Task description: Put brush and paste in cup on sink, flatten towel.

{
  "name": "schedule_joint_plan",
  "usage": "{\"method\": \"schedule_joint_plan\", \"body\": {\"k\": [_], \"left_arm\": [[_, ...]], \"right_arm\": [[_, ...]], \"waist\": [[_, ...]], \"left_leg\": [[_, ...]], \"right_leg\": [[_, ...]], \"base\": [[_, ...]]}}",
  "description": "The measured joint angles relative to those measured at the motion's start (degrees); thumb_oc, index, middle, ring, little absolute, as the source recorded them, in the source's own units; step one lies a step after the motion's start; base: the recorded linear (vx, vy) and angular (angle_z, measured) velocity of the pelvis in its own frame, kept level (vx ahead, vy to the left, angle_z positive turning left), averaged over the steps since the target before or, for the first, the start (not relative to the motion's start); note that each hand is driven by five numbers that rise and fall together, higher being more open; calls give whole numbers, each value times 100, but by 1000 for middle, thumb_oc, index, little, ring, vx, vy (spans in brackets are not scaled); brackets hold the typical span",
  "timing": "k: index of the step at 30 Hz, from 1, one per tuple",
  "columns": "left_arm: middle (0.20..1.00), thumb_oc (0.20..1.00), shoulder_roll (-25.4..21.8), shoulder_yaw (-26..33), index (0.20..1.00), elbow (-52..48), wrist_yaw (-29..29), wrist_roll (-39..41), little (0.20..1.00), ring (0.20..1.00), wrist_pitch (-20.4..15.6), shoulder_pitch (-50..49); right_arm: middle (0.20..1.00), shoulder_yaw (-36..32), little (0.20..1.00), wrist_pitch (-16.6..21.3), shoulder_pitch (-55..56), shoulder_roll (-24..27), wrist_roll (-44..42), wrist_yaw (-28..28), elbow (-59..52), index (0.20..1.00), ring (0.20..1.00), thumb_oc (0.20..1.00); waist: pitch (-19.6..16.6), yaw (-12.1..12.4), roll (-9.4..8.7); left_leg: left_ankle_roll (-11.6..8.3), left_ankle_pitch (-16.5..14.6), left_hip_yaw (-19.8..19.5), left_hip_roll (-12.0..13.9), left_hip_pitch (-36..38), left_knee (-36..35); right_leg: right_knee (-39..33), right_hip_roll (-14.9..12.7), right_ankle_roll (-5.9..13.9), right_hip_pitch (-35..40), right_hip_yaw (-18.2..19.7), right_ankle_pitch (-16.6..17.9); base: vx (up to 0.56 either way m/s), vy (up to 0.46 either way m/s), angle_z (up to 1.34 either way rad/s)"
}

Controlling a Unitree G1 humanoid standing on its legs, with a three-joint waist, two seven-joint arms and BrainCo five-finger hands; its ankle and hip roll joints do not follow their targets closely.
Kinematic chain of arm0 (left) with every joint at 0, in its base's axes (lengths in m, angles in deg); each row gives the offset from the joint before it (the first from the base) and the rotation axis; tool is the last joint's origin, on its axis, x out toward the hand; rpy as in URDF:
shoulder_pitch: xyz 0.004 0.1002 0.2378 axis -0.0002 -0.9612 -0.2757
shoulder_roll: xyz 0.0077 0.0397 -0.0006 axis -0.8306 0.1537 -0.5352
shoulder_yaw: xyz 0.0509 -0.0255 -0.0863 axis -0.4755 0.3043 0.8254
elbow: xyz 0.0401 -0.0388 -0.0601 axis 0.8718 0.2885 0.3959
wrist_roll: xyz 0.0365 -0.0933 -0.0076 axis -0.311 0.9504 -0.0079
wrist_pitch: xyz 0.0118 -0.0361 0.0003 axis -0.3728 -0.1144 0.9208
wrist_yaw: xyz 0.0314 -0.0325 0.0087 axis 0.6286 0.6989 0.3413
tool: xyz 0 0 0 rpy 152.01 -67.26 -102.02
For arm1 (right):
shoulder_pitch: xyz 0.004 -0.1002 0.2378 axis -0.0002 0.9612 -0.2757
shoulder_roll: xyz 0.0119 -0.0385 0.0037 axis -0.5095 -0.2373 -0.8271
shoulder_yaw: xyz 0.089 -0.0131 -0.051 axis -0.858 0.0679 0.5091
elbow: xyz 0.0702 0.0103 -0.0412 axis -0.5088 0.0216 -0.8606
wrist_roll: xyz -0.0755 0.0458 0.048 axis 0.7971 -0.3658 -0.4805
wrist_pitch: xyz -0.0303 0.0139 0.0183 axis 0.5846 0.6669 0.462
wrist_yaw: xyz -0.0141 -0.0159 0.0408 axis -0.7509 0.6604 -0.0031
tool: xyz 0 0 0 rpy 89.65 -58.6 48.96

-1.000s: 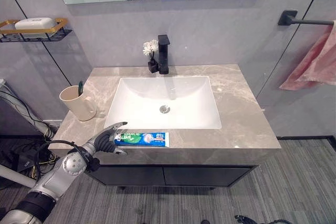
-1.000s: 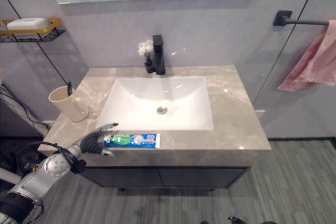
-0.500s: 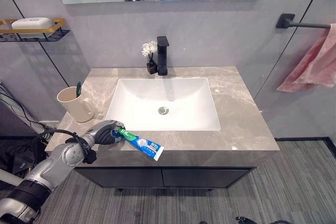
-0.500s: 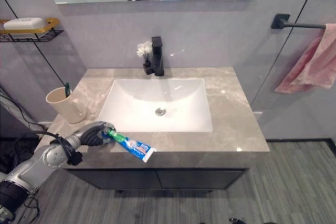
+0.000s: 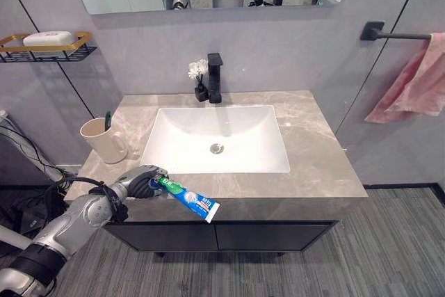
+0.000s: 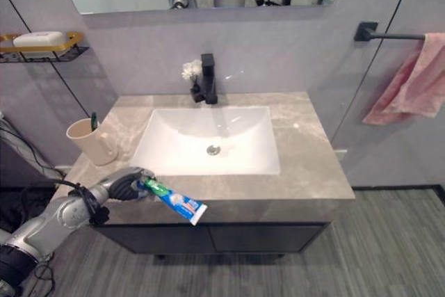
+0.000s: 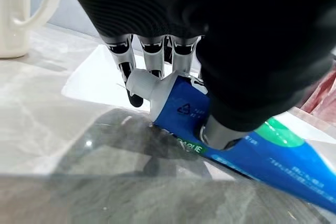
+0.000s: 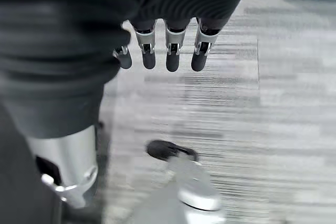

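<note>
My left hand (image 5: pixel 141 184) is shut on the cap end of the blue, green and white toothpaste tube (image 5: pixel 189 199) at the counter's front left. The tube slants away from the hand and its tail reaches the front edge. In the left wrist view the fingers (image 7: pixel 154 60) and thumb curl round the tube (image 7: pixel 262 153) near its white cap, just above the marble. The cream cup (image 5: pixel 103 140) stands at the left of the counter with a green toothbrush (image 5: pixel 107 119) in it. A pink towel (image 5: pixel 411 83) hangs bunched on the black wall bar at the right. My right hand (image 8: pixel 168 51) hangs over the floor with relaxed fingers.
The white basin (image 5: pixel 217 138) is set into the marble countertop (image 5: pixel 313 158), with a black faucet (image 5: pixel 215 76) and small white flowers (image 5: pixel 197 71) behind it. A wire shelf with soap (image 5: pixel 46 38) is on the left wall.
One second ago the open left hand touched the tube lying flat along the front edge. It has closed on the cap end and the tube has swung to a slant. The camera has shifted slightly.
</note>
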Motion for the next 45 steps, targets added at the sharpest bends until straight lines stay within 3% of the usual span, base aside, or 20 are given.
{"method": "schedule_joint_plan", "body": {"k": [3, 7, 13, 17, 28, 30, 34, 38, 41, 45], "left_arm": [[200, 200, 633, 341, 200, 152, -508, -199, 200, 200, -5, -319], [200, 200, 1028, 500, 200, 440, -956, -246, 200, 200, 47, -366], [200, 200, 1216, 564, 200, 443, -1404, -242, 200, 200, 139, -431], [200, 200, 1618, 573, 200, 447, -1723, -231, 200, 200, 203, -428], [200, 200, 1789, 585, 200, 372, -2377, -226, 200, 200, 227, -159], [200, 200, 1760, 635, 200, 199, -2489, -232, 200, 200, 255, -2], [200, 200, 1745, 873, 200, -96, -2804, -247, 200, 200, 252, 366], [200, 200, 1691, 1196, 200, -313, -3142, -578, 200, 200, 267, 747], [200, 200, 1481, 1277, 200, -497, -3333, -755, 200, 200, 273, 955], [200, 200, 1327, 1435, 200, -529, -3455, -1029, 200, 200, 291, 1245]], "right_arm": [[1000, -422, 1000, -1, -15, 17, -780, 18, 179, 1000, 1000, 1000], [1000, -578, 1000, -1, -33, 43, -1325, 71, 183, 1000, 1000, 1000], [1000, -600, 1000, 2, -72, 44, -1786, 259, 172, 1000, 1000, 1000], [1000, -585, 1000, 6, -127, 33, -1891, 368, 60, 1000, 1000, 1000], [1000, -614, 1000, 31, -260, 53, -2472, 704, -64, 1000, 1000, 1000], [1000, -1038, 1000, 61, -309, 79, -2811, 766, -129, 1000, 1000, 1000], [1000, -1272, 1000, 181, -385, 233, -3174, 940, -356, 1000, 1000, 1000], [1000, -1686, 1000, 410, -402, 480, -3641, 1309, -1442, 1000, 1000, 1000], [1000, -1987, 1000, 549, -287, 614, -3664, 1704, -2858, 1000, 1000, 1000], [1000, -2245, 1000, 731, -162, 790, -2758, 2351, -4936, 1000, 1000, 1000]], "waist": [[-28, 11, -57], [-149, -22, -188], [-208, -41, -282], [-203, -31, -266], [-179, -184, -306], [-171, -188, -315], [-149, -237, -337], [-131, -350, -331], [-112, -525, -307], [-88, -640, -230]], "left_leg": [[15, -43, 0, 2, 52, -1], [29, -36, 22, 4, 77, 0], [48, -38, 101, 5, 98, -1], [41, -61, 170, 10, 162, -1], [33, -64, 196, 68, 168, 0], [32, -64, 216, 68, 182, 0], [21, -75, 278, 71, 224, 0], [10, -91, 324, 71, 255, -1], [9, -92, 341, 69, 260, -1], [-3, -84, 386, 66, 273, 2]], "right_leg": [[7, -1, 6, 67, 4, -17], [5, 1, 4, 65, 29, -15], [-21, 2, 3, 66, 76, -8], [-33, 12, 4, 73, 168, 3], [-35, 71, -10, 56, 186, -7], [-36, 70, -13, 47, 198, -3], [-34, 74, -13, 61, 230, -2], [-36, 76, -5, 51, 313, -2], [-36, 79, -15, 43, 326, 6], [-4, 83, -19, 33, 350, 12]], "base": [[0, 0, 0], [0, 0, 0], [-1, -7, -4], [-6, -7, -11], [0, 0, 0], [0, 0, 0], [-9, 6, -6], [-10, 20, -8], [0, 0, 0], [-6, 24, -5]]}}
